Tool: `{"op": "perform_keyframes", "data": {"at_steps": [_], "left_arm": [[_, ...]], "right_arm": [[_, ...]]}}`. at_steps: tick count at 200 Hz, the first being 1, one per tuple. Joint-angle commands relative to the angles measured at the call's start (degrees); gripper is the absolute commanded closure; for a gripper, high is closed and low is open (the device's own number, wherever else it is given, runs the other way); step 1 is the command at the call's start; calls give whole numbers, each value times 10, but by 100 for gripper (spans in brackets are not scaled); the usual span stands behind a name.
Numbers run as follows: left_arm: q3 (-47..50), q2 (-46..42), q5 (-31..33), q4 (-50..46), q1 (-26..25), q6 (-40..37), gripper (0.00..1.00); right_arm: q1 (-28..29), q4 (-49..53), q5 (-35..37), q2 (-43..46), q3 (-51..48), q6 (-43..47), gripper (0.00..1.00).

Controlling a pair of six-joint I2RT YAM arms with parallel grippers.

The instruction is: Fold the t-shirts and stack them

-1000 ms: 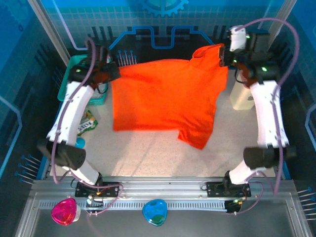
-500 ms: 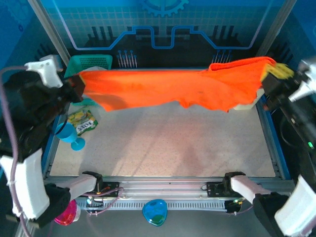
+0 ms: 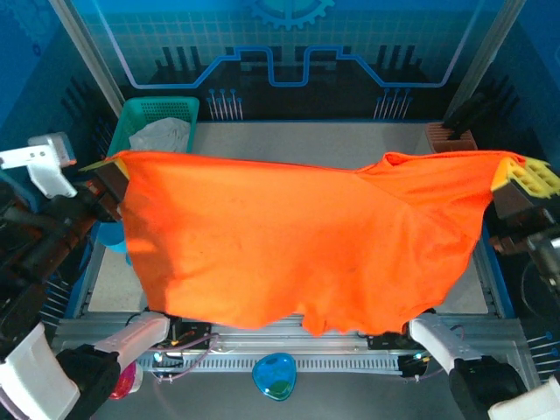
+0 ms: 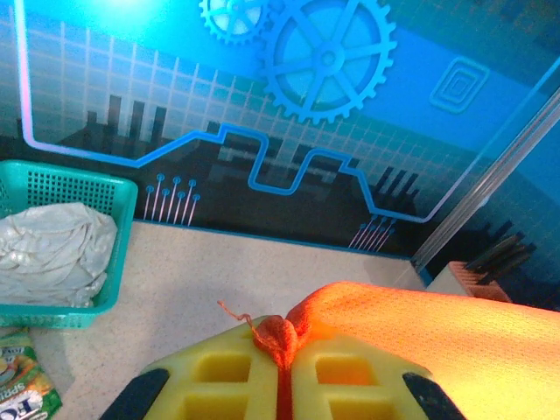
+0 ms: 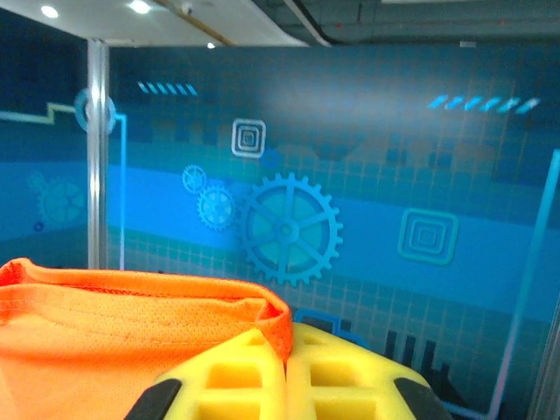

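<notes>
The bright orange t-shirt [image 3: 289, 245] hangs spread in the air above the table, stretched between both arms. My left gripper [image 3: 112, 166] is shut on its left corner; in the left wrist view a bunched bit of orange cloth [image 4: 278, 337] sticks out between the yellow fingers [image 4: 219, 381]. My right gripper [image 3: 507, 175] is shut on the right corner, with the hem [image 5: 278, 324] pinched between its yellow fingers [image 5: 350, 376]. A whitish-grey t-shirt [image 3: 162, 136] lies crumpled in the teal basket [image 3: 153, 109], also seen in the left wrist view [image 4: 52, 254].
A snack packet [image 4: 22, 389] lies on the table near the basket. A brown holder with dark tools [image 3: 451, 136] stands at the back right. The hanging shirt hides most of the speckled table [image 3: 289, 144].
Both arms have come up and toward the camera with the orange shirt. It was held up over the table, then stretched in a narrow band, and now hangs as a wide sheet.
</notes>
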State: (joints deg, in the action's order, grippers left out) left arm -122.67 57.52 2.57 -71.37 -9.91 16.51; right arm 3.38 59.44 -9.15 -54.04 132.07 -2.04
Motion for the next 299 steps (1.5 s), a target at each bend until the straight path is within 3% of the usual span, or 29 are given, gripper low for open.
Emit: {"op": "perform_keyframes", "data": {"at_steps": [1, 58, 110, 129, 168, 208, 249, 299], "left_arm": [[43, 28, 12, 29, 6, -19, 91], [236, 90, 25, 175, 6, -31, 89], [327, 298, 46, 347, 23, 0, 89], [292, 427, 46, 385, 35, 23, 100], [123, 680, 41, 399, 56, 71, 100], [-51, 826, 49, 367, 67, 69, 100], [-72, 848, 37, 378, 75, 64, 100], [64, 752, 6, 423, 75, 58, 100]], "right_arm": [[6, -32, 44, -29, -48, 13, 100], [6, -194, 84, -100, -281, 25, 100], [6, -329, 100, -330, -343, 17, 100], [9, -375, 117, -442, -315, 10, 100], [13, -364, 150, -685, -127, 7, 100], [14, -320, 174, -855, 79, 10, 100], [15, -337, 170, -850, 62, -3, 100], [15, -418, 161, -697, -187, -32, 100]]}}
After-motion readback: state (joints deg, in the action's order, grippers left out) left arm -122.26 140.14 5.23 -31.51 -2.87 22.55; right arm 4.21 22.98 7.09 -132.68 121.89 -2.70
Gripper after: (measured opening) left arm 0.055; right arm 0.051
